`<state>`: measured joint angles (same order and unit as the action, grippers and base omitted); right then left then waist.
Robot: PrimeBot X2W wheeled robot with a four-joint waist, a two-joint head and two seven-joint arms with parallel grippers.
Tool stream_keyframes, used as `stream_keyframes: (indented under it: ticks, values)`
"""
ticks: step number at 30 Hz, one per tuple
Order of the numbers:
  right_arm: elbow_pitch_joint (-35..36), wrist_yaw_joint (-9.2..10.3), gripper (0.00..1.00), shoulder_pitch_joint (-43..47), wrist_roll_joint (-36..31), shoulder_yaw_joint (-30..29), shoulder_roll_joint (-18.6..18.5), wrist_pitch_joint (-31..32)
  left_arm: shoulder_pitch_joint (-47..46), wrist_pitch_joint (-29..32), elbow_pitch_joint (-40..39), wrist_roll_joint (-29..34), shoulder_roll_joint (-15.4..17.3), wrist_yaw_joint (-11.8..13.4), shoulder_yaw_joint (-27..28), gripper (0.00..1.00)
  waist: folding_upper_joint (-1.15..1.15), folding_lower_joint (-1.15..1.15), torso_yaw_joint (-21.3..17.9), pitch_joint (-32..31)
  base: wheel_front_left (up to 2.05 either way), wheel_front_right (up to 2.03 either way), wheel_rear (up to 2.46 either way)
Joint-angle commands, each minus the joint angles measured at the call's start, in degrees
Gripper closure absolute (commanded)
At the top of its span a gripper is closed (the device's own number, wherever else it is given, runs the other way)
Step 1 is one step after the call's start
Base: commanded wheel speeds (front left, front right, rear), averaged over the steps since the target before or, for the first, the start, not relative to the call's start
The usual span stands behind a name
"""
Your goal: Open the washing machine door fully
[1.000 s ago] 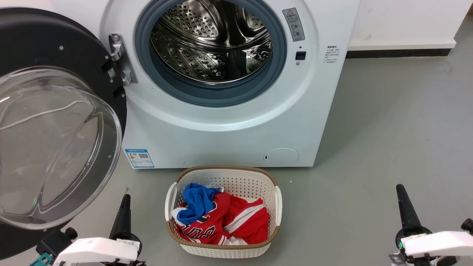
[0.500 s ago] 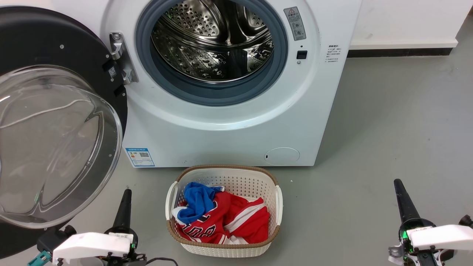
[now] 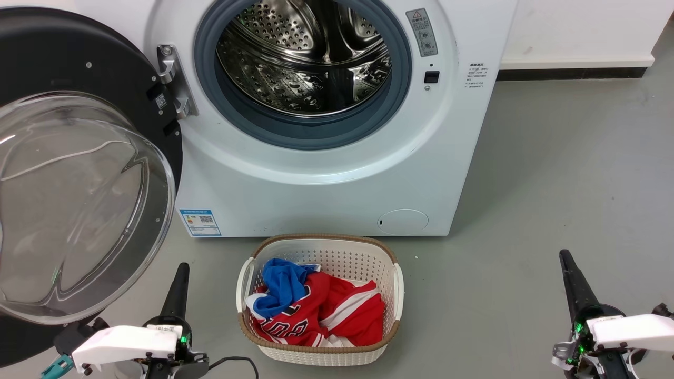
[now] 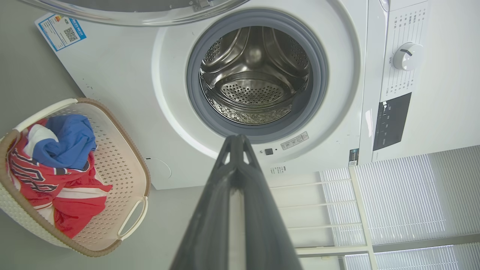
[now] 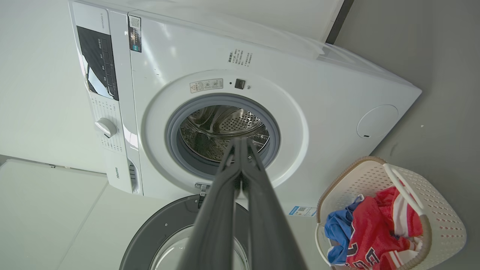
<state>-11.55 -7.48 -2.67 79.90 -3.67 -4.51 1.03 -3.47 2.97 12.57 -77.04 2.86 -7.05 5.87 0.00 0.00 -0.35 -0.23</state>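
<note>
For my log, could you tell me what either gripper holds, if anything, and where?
Nothing is held: the left gripper and the right gripper are both shut, empty.

A smooth grey floor [image 3: 568, 173] runs back to a white wall [image 3: 579, 26], which has a dark skirting strip [image 3: 568, 75] along its foot. In the left wrist view, pale slatted blinds [image 4: 397, 195] glow softly, crossed by a white frame bar [image 4: 359, 210]. The light is even, with faint shadows.

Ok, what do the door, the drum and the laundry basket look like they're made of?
The washing machine door: glossy black ring, likely plastic, around a clear bulging bowl, probably glass. The drum: shiny perforated metal, looks like stainless steel. The laundry basket: matte white perforated plastic, with a brown woven-looking rim.
</note>
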Motion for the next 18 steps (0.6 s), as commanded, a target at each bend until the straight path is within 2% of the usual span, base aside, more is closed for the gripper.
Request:
stream_keyframes:
  ticks: [1, 18]
  values:
    - [-0.07, -0.02, 1.0, -1.32, 1.13, -0.12, -0.21, 0.27, -1.09, 0.33, -0.04, -1.18, 0.03, -0.29, 0.2, 1.0, 0.0, 0.0, 0.01, 0.01, 0.0, 0.0, 0.0]
    - [-1.42, -0.02, 1.0, -2.69, 8.69, -0.51, 0.01, 2.45, -2.24, 2.32, 0.93, -9.32, 0.02, -0.39, 0.56, 1.0, 0.0, 0.0, 0.19, 0.23, 0.0, 0.0, 0.0]
